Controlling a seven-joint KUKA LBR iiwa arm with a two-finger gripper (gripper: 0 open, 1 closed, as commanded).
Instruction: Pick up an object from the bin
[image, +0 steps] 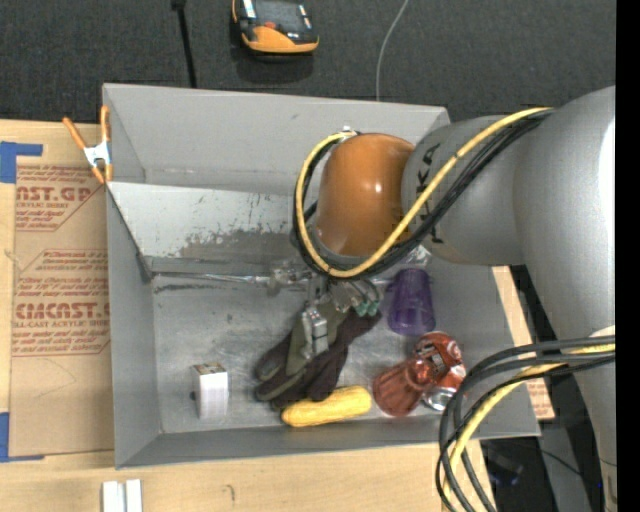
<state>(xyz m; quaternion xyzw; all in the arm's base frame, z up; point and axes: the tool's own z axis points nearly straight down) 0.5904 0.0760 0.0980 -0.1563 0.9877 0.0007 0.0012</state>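
One dark glove-like cloth (300, 375), long axis running lower left to upper right, jaws over its middle, their state cannot be told, yellow corn-shaped piece (325, 407) just below.

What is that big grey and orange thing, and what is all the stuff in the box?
That is a robot arm, filmed from above. It reaches in from the right; the orange cover is part of it. Its gripper, a sort of hand, is low over a dark crumpled cloth in the middle of the grey bin. Nearby lie a yellow corn-shaped thing, a purple cup, a crushed red can and a small white block. I cannot tell whether it holds anything.
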